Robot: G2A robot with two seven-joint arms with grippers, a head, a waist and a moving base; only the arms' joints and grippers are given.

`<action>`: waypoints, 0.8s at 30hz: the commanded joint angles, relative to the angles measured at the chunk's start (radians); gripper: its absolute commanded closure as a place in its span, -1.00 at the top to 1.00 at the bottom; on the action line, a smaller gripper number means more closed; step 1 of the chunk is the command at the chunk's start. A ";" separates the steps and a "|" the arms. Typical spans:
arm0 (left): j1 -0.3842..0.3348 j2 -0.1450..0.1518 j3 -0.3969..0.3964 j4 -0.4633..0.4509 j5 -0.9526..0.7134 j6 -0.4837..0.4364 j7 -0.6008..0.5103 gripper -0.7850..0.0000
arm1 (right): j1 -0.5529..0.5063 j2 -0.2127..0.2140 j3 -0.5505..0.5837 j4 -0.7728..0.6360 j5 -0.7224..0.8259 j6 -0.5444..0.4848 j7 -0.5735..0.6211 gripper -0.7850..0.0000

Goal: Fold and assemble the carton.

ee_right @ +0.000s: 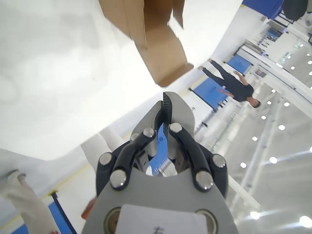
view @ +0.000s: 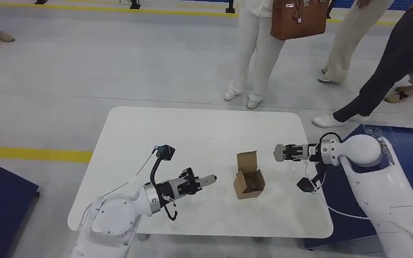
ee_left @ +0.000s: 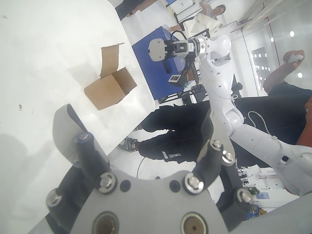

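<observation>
Your carton [view: 249,175] looks boxed up but its lid flap's up and unclosed; left gripper [ee_left: 139,113] gapes empty, right gripper [ee_right: 167,97] is pinched on nothing.

**One gripper spread, the other closed**

The left arm [view: 119,213] is seen extended from the lower left of the top view. The left gripper [view: 208,179] [ee_left: 139,116] is pointed across at the other arm, and its fingers [ee_left: 209,127] are held wide apart. The right arm [view: 361,151] is bent, its forearm tilted downward. The right gripper [view: 279,153] [ee_right: 167,103] [ee_left: 156,49] is turned toward the left one, its fingers [ee_right: 181,108] pressed together with nothing between them. The two grippers are set well apart.
</observation>
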 commanded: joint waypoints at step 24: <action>-0.060 -0.010 0.105 0.095 0.080 0.246 0.034 1.00 | -0.121 -0.006 0.029 -0.018 -0.645 0.449 0.821 1.00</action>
